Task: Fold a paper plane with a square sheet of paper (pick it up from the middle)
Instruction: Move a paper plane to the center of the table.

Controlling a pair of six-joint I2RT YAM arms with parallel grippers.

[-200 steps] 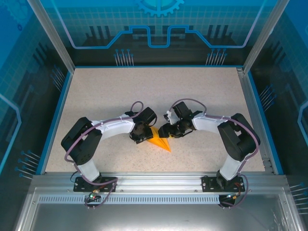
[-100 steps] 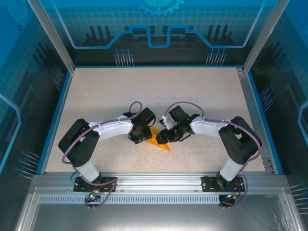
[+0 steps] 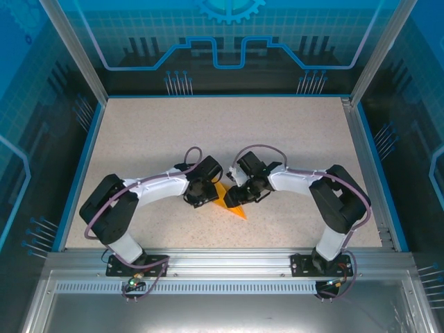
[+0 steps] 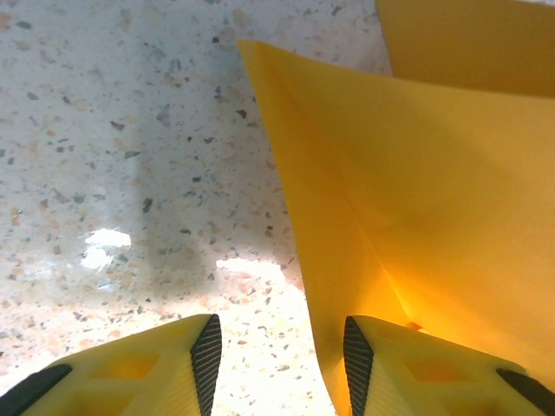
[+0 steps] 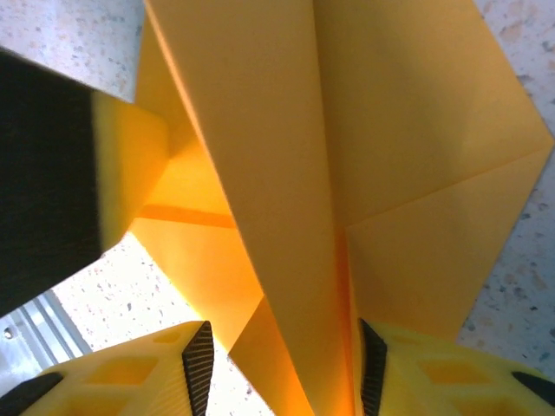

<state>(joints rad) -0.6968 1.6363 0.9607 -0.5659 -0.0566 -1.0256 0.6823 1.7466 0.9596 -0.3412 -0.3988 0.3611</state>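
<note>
One change is recorded against the overhead view of a second ago: the right pincer (image 3: 234, 198) has turned a little over the paper. The left arm's elbow has swung slightly outward. The paper's near tip is found where it was.

Counted: one thin, bright orange paper sheet (image 3: 234, 209), folded to an angular pointed shape; two arms; two pincers, each with two yellow, black-padded fingers; one speckled beige tabletop (image 3: 173, 132).

The sheet is located on the tabletop near its centre, between the left pincer (image 3: 204, 196) and the right pincer, with its point directed toward the near edge.

From overhead, neither jaw gap can be read. In the left wrist view the left pincer (image 4: 277, 355) is seen parted by a moderate gap, with bare tabletop (image 4: 130, 130) under most of it. An edge of the sheet (image 4: 434, 199) runs down just inside the right-hand pad; nothing is clamped.

In the right wrist view the right pincer (image 5: 282, 360) is likewise parted. A raised fold of the sheet (image 5: 390, 113) stands within the gap, and a firm hold is not shown. A yellow-and-black finger (image 5: 121, 156) of the opposite pincer is seen against the paper's far side. Creases and overlapping layers are visible here, not overhead.
</note>
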